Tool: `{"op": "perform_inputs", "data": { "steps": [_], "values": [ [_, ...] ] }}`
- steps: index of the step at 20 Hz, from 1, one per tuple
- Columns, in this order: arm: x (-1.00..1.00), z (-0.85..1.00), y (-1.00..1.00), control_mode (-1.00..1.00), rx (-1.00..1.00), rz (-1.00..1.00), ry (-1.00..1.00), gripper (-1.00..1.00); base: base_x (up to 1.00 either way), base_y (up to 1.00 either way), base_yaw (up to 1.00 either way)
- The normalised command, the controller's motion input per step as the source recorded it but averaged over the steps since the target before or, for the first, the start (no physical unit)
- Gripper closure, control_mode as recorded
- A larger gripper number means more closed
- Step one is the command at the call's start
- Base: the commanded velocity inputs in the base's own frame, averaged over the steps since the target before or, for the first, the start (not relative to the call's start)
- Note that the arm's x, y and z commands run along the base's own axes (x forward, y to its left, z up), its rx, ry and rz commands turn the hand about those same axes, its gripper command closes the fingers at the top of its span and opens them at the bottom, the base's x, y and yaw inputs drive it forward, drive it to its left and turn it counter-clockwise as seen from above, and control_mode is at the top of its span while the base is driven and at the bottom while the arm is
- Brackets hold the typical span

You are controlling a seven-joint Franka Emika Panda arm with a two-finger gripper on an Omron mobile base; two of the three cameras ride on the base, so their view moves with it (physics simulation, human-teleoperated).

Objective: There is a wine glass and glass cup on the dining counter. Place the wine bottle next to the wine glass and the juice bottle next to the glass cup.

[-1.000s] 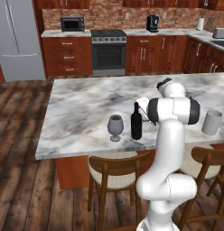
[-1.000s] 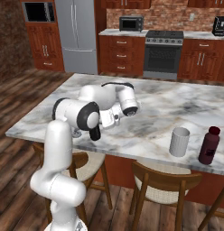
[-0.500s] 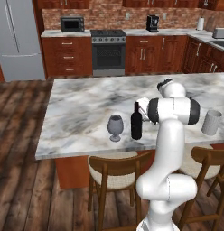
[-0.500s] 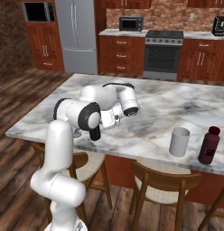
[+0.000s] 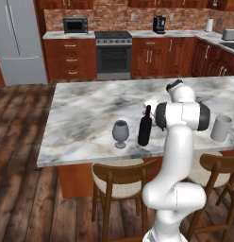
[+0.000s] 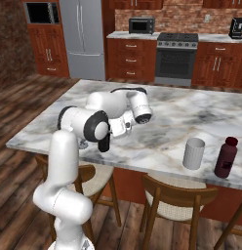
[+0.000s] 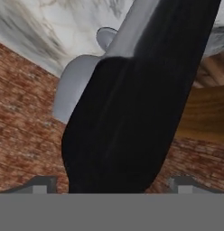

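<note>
The black wine bottle (image 5: 145, 128) leans to the right on the marble dining counter (image 5: 86, 113), just right of the grey stemmed wine glass (image 5: 120, 133). My gripper (image 5: 151, 109) is at the bottle's neck, reaching in from the right. In the hand view the wine bottle (image 7: 132, 103) fills the space between my fingertips (image 7: 41, 184), with a small gap on the left, so the gripper (image 7: 113, 184) is open around it; the wine glass (image 7: 77, 85) shows behind. The glass cup (image 6: 193, 153) and the maroon juice bottle (image 6: 226, 157) stand together near the counter's front edge, far from the gripper (image 6: 112, 133).
Wooden cushioned stools (image 5: 116, 182) are tucked under the counter's near edge. My own arm hides most of the wine bottle (image 6: 104, 143) in the right base view. The kitchen cabinets and stove (image 5: 112, 54) line the far wall.
The wrist has edged very slightly away from the bottle. The wine bottle has tilted to the right; the wine glass, glass cup and juice bottle have stayed put.
</note>
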Motion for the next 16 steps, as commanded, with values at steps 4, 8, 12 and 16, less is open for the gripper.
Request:
{"op": "perform_inputs", "data": {
  "steps": [4,8,12,16],
  "values": [
    [-0.03,0.36,-0.27,-1.0,0.0,0.0,-0.08,-1.0,0.0,0.0,0.0],
    [-0.22,0.4,-0.17,-1.0,0.0,0.0,-0.11,-1.0,0.0,0.0,0.0],
    [-0.75,0.67,-0.11,-1.0,0.0,0.01,-0.22,-1.0,0.0,0.0,0.0],
    [-1.0,0.81,-0.01,-1.0,-0.05,0.03,-0.36,-1.0,0.0,0.0,0.0]
  ]
}}
